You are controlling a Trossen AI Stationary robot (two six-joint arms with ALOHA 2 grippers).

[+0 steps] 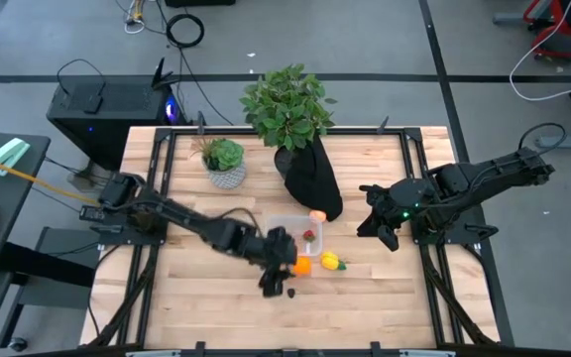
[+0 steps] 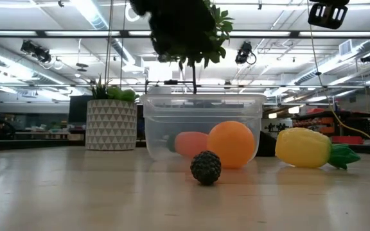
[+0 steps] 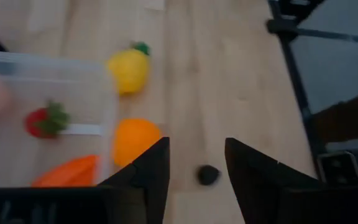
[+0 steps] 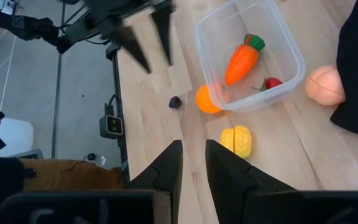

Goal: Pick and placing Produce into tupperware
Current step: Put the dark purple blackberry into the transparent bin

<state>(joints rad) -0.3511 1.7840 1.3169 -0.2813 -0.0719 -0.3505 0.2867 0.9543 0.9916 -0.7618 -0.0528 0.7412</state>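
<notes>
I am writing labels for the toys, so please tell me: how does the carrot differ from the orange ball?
The carrot is long and tapered with a green top; the orange ball is round and plain. The carrot lies inside the clear container; the orange ball rests outside on the table, against its wall. Both are orange.

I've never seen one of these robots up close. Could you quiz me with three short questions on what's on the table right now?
1. True or false: the carrot lies inside the tupperware.
2. Which lies nearest the left gripper: A) tiny dark piece, B) peach-coloured ball, C) strawberry?
3. Fill in: the orange sits ____ the tupperware, against its wall.

Key: 1 true; 2 A; 3 outside.
</notes>
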